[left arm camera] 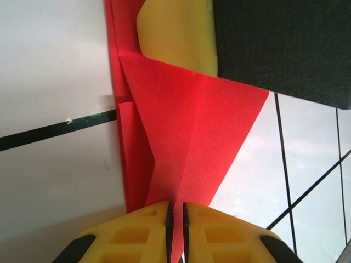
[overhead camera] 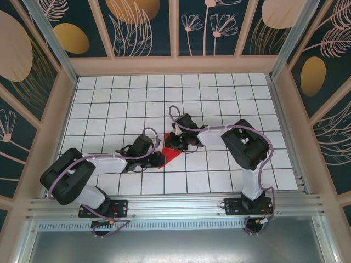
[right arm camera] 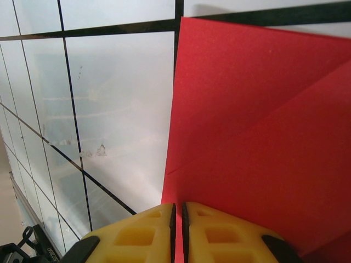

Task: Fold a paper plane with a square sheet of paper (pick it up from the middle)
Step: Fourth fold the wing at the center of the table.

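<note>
Top external view: the creased square sheet of paper (overhead camera: 171, 155) sits near the middle of the table (overhead camera: 219, 98). The left gripper (left arm camera: 176, 205) and right gripper (right arm camera: 176, 207) are each slightly open at a red edge, jaws almost pressed together. Once they grip it, pulling apart or twisting unevenly would likely tear the thin sheet or slip it free, skewing the crease.

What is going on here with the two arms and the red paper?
The two arms are folding a red paper near the middle of the white gridded table. The left gripper is slightly open at one edge of it, and the right gripper is slightly open at another edge. The paper has creases and overlapping flaps, but it is not yet a narrow plane.
</note>
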`<state>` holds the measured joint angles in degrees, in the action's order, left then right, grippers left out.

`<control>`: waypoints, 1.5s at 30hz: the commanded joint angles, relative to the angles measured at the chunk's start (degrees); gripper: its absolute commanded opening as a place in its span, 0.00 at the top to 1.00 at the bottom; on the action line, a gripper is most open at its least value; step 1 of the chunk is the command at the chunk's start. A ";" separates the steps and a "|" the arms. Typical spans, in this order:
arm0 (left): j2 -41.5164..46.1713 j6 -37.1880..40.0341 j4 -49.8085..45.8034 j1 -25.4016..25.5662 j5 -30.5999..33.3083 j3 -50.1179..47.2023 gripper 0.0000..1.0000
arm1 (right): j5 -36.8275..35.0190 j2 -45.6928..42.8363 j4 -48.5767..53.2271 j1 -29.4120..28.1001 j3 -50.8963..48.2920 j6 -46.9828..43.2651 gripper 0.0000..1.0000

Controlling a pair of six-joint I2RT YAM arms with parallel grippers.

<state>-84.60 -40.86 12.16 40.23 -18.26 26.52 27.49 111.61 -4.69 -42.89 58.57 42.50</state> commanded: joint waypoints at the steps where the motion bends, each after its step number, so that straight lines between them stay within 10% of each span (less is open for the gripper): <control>1: -0.96 1.31 -2.90 -0.06 1.27 -2.02 0.84 | -3.59 3.96 2.34 -0.61 -0.64 0.12 0.84; 14: 2.62 -3.61 1.89 -0.11 -12.24 -7.81 0.83 | -4.26 4.27 3.42 -0.70 -0.13 -0.01 0.84; 23: 11.25 -2.03 -5.16 -0.06 -6.37 -1.82 0.79 | -4.46 4.25 3.46 -0.96 -0.03 0.03 0.84; 45: -1.47 1.30 -1.07 -0.15 -3.01 -1.25 0.82 | -4.21 4.54 2.75 -1.14 -0.54 0.32 0.84</control>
<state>-85.27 -40.05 10.96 40.03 -21.80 27.99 27.11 111.92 -4.64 -43.24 59.00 42.52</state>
